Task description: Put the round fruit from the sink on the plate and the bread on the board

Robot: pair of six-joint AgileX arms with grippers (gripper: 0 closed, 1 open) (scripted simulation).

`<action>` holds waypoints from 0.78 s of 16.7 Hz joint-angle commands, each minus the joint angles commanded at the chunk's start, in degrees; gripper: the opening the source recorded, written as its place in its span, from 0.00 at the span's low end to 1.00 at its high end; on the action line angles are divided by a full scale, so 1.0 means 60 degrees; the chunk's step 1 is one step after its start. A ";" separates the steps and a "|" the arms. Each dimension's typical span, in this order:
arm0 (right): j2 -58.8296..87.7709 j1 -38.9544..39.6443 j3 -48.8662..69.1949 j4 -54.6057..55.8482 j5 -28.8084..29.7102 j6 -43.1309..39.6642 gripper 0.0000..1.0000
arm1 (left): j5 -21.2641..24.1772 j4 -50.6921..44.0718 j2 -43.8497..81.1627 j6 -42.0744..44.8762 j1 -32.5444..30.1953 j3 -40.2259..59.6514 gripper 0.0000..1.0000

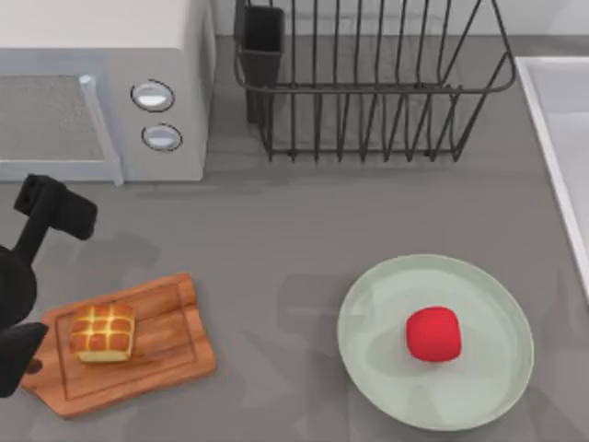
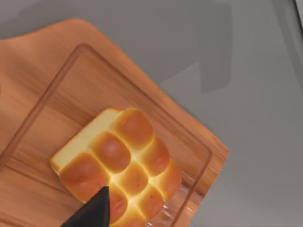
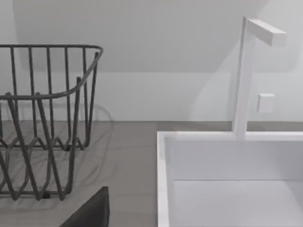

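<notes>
Judging from the table (image 1: 276,249), both placements look done. The plate (image 1: 479,387) carries the fruit (image 1: 433,333) near its middle; the board (image 1: 175,354) carries the bread (image 1: 102,332). The left hand (image 2: 92,213) hangs above the bread (finger spread cannot be told). Only withdrawal seems called for.

the bread (image 1: 102,333) is set on the board (image 1: 170,345) at the surface's (image 1: 294,239) front left. the round fruit (image 1: 433,333) is placed on the plate (image 1: 377,322), well apart to the right of the board. a microwave (image 1: 101,87) is found at the back left, a dish rack (image 1: 368,83) to its right, and the sink (image 1: 552,120) along the right edge, with a faucet (image 3: 246,75) risen from its rim.
</notes>
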 joint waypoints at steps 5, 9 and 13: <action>0.0000 0.0000 0.0000 0.0000 0.0000 0.0000 1.00 | 0.0037 0.1893 -0.3885 0.4403 0.0705 -0.2181 1.00; 0.0000 0.0000 0.0000 0.0000 0.0000 0.0000 1.00 | 0.0054 0.3314 -0.6499 0.7933 0.1385 -0.3738 1.00; 0.0000 0.0000 0.0000 0.0000 0.0000 0.0000 1.00 | 0.0062 0.4422 -0.8369 1.0849 0.2014 -0.4924 1.00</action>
